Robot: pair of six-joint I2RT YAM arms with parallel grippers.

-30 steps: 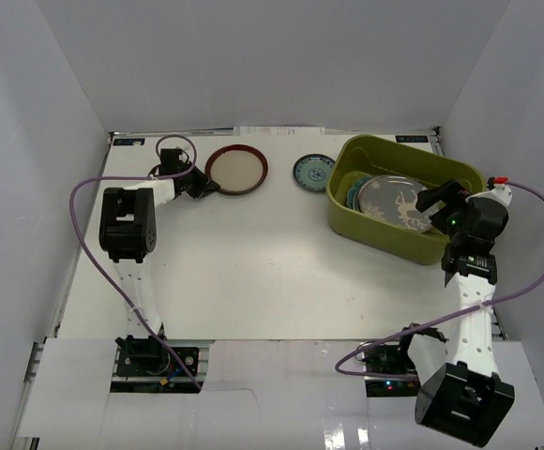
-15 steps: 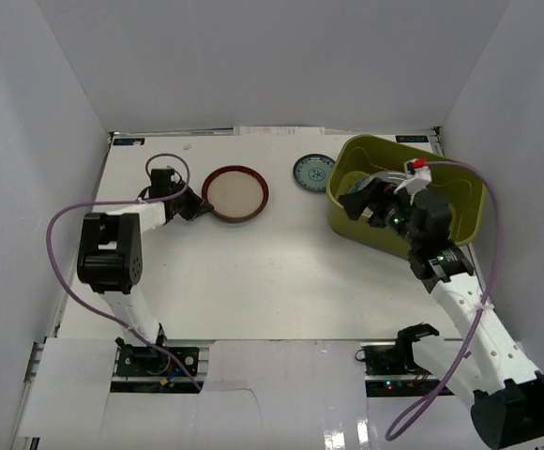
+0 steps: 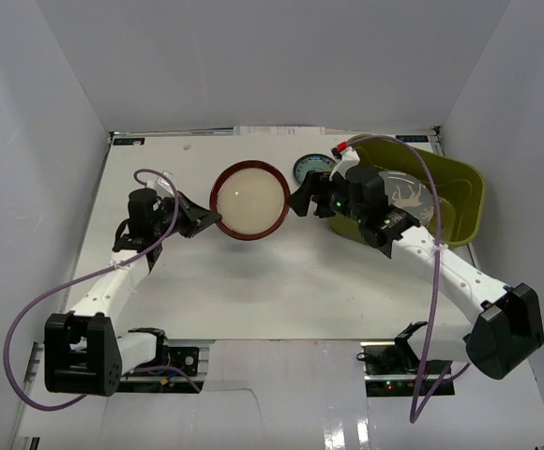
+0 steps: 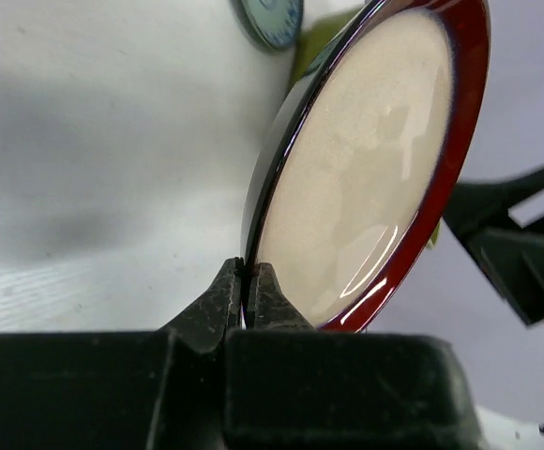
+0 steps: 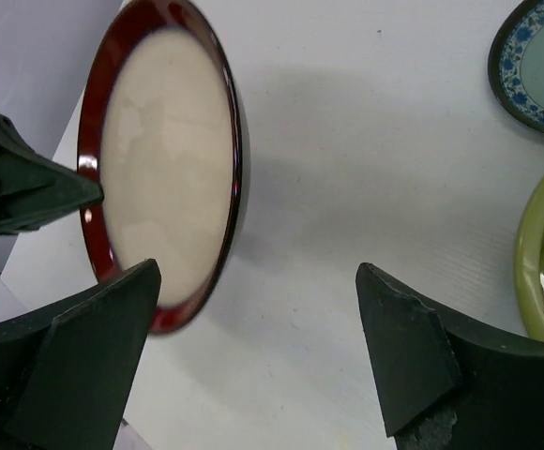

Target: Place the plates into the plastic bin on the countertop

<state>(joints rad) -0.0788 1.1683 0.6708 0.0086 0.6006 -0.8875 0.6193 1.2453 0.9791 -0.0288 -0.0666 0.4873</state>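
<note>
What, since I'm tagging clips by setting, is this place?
Likely a robot test cell, not a kitchen: white walls box in the countertop, two arms sit at its near edge, and one holds a plate near a bin.

White arms (image 3: pixel 103 289) with black joints, black jaws and purple cables (image 3: pixel 429 309).

small teal-rimmed plate (image 3: pixel 309 167): near edge behind right arm (image 3: pixel 361 192) | plastic bin (image 3: pixel 467 208): left wall behind that arm
</note>
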